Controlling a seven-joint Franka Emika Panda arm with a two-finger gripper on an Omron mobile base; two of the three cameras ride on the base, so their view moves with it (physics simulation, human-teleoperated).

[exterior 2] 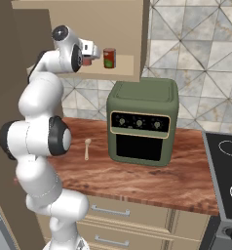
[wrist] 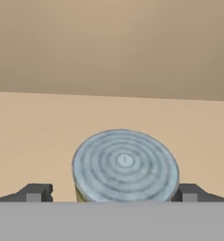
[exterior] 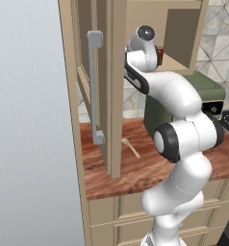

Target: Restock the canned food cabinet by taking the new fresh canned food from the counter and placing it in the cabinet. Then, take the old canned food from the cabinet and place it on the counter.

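Left base view: white arm rising from 5 o'clock, bent and reaching up toward 12 o'clock into the open cabinet [exterior: 114,96], door swung out with its grey bar handle [exterior: 94,86] at 9 o'clock. Gripper hidden behind the wrist here, with just a sliver of red at the shelf edge beside it. Reddish tabletop [exterior: 135,168] below, with a small wooden spoon [exterior: 131,147] lying near the centre and a green oven [exterior: 203,93] at 3 o'clock.

Right base view: gripper [exterior 2: 87,59] at 11 o'clock, level with the cabinet shelf, presumably so it can reach straight in. New fresh canned food [exterior 2: 109,58], red over green, already standing upright on the shelf just beside the gripper, toward 12 o'clock. A small patch of red at the fingertips, probably the old can.

Hand view: old canned food [wrist: 125,165], with silver ringed lid, sitting on the tan shelf at 6 o'clock, squarely between the two dark fingertips [wrist: 35,193]. Jaws spread wider than the can, one on each side, not visibly pressing on it; apparently lined up to close and lift it out for the tabletop.
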